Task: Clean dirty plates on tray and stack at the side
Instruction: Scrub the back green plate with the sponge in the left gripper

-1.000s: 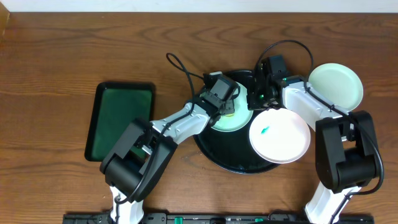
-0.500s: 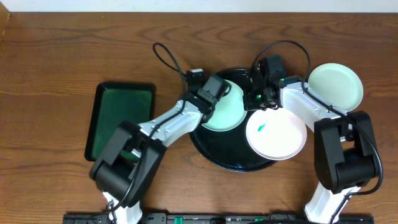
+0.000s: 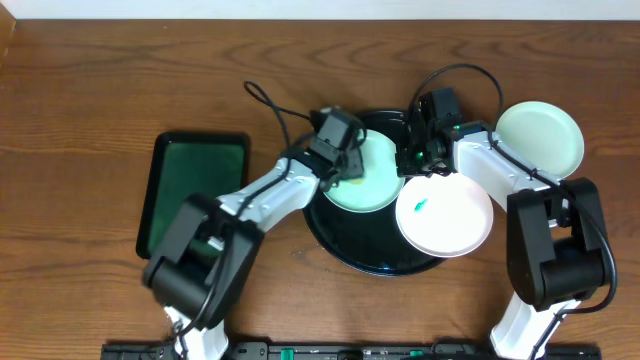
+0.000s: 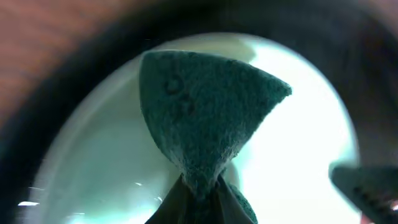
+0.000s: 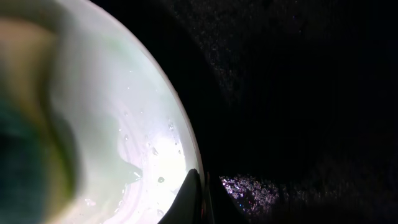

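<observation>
A pale-mint plate lies on the black round tray. My left gripper is over its far left part, shut on a teal-green sponge that presses on the wet plate. From the right, my right gripper is shut on this plate's rim, with the tray beside it. A second white plate with a small teal smear overlaps the tray's right edge. The third plate sits on the table at the right.
A rectangular dark-green tray lies on the wooden table to the left. Cables loop behind both wrists near the tray's far side. The two arm bases stand at the table's near edge.
My left gripper has swept the sponge from the middle of the plate toward its far left, uncovering more of it. The right gripper has kept its grip, and the smeared plate has shifted slightly left.
</observation>
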You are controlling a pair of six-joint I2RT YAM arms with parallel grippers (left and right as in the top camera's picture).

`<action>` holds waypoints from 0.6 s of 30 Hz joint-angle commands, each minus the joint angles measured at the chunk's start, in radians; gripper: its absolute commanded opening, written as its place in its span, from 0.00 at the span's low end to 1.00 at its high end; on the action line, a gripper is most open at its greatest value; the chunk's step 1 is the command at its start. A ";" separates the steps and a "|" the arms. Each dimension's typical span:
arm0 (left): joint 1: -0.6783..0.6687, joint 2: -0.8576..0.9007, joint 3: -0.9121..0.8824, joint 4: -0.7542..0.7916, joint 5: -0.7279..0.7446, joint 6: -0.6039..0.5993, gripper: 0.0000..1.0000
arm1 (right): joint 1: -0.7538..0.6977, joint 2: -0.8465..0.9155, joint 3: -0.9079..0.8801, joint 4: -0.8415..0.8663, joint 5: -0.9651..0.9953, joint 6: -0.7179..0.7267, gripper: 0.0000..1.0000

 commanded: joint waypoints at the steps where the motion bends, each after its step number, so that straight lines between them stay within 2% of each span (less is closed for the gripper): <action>1: -0.015 0.051 -0.012 -0.006 0.042 -0.008 0.07 | -0.008 -0.019 -0.001 -0.003 0.034 -0.005 0.01; 3: -0.015 0.062 -0.012 -0.026 -0.022 0.055 0.07 | -0.008 -0.019 -0.001 -0.003 0.034 -0.005 0.01; 5: -0.014 0.059 -0.012 -0.080 -0.159 0.091 0.07 | -0.008 -0.019 -0.001 -0.003 0.034 -0.016 0.01; 8: -0.006 0.035 -0.011 -0.176 -0.391 0.092 0.07 | -0.008 -0.019 -0.001 0.002 0.035 -0.027 0.01; 11: 0.005 -0.015 -0.009 -0.241 -0.542 0.092 0.07 | -0.008 -0.020 -0.001 0.024 0.034 -0.028 0.01; 14: 0.011 -0.084 -0.009 -0.262 -0.614 0.093 0.07 | -0.006 -0.026 0.003 0.038 0.033 -0.035 0.01; 18: 0.012 -0.185 -0.009 -0.254 -0.623 0.092 0.07 | -0.004 -0.054 0.003 0.054 0.033 -0.081 0.01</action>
